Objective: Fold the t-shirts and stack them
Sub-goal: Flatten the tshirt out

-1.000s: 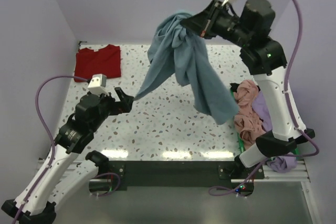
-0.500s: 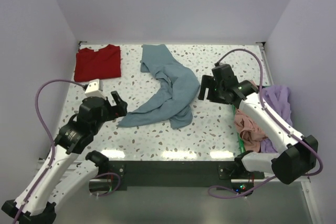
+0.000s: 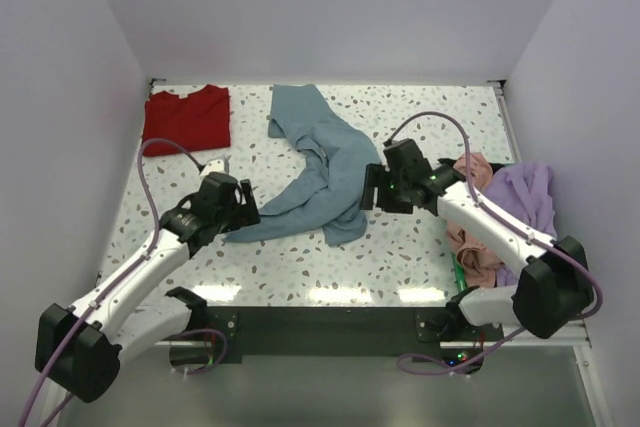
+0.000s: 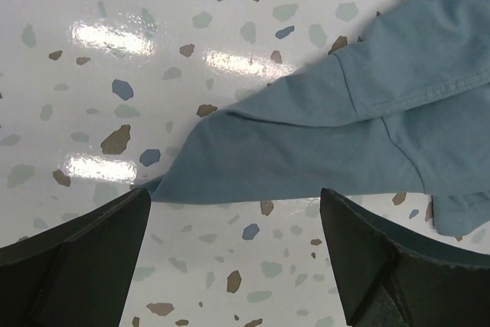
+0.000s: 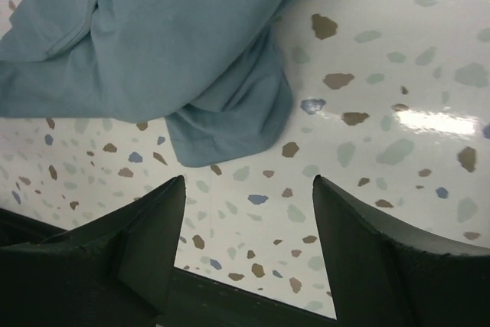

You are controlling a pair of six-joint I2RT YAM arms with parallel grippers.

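Top external gives us the full layout. The slate-blue t-shirt (image 3: 320,172) lies crumpled in a long curved strip across the middle of the worktop (image 3: 400,257). The red t-shirt (image 3: 186,119) lies flat in the far left corner, well apart from it. The salmon-pink t-shirt (image 3: 472,242) and lavender t-shirt (image 3: 530,202) are bunched in a heap at the right edge, and the right arm (image 3: 490,227) crosses over part of the pink one. Pale walls (image 3: 320,17) box in three sides. The left end effector (image 3: 247,211) sits low at the blue shirt's near-left tip, and the right end effector (image 3: 370,188) low at its right side.

Left wrist adds what we can't get from above: fingers (image 4: 76,266) spread wide, with bare speckled worktop between them. The shirt's pointed corner ends just beside the finger at the picture's left; we cannot tell if they touch.

Right wrist shows its fingers (image 5: 383,250) also wide apart and clamped on nothing. A rolled end of the blue shirt lies just beyond the gap, clear of both. Neither wrist view catches the red shirt or the heap.
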